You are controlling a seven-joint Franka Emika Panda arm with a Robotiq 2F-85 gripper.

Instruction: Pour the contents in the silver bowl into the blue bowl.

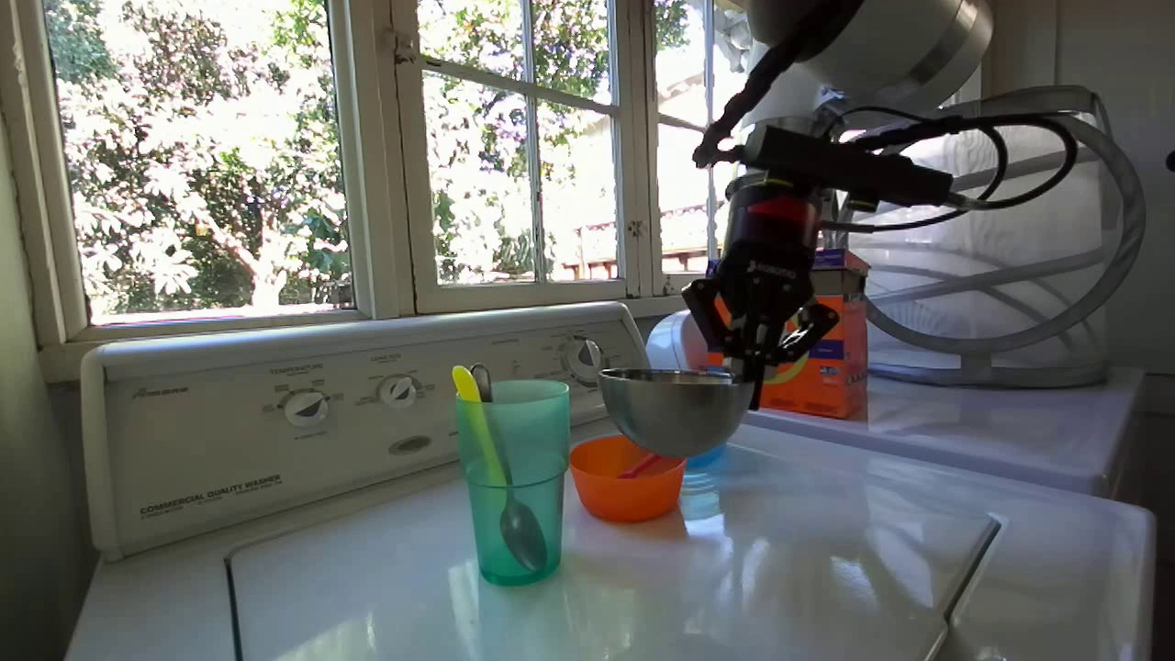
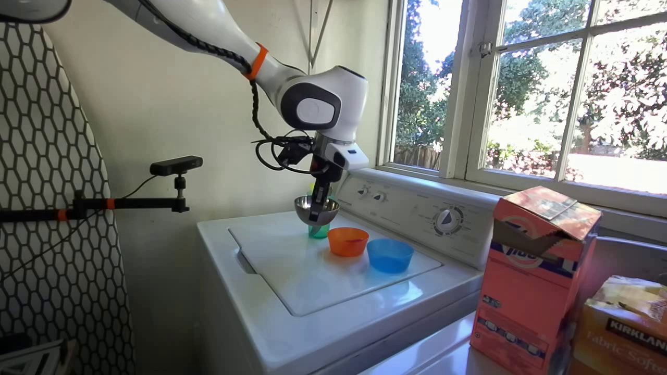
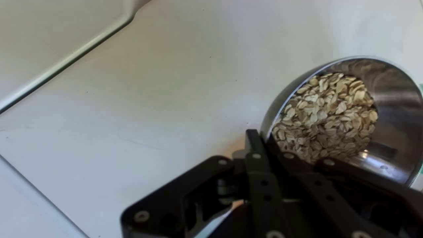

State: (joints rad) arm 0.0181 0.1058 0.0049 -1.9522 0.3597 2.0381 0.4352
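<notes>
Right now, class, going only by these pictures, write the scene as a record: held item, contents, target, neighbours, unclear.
held item: round shiny metal bowl, lifted, rim pinched by the black end effector
contents: pale, flat oat flakes
target: small round blue plastic bowl, on the white washer lid
neighbours: small orange plastic bowl; tall teal-green plastic cup holding at least one spoon
unclear: whether the blue bowl holds anything

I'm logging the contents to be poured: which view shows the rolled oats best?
The wrist view: it looks into the silver metal bowl, where individual rolled oats stand out; the jaws overlap their lower edge. Both exterior views show the bowl mainly from the side, with no oats discernible.
</notes>
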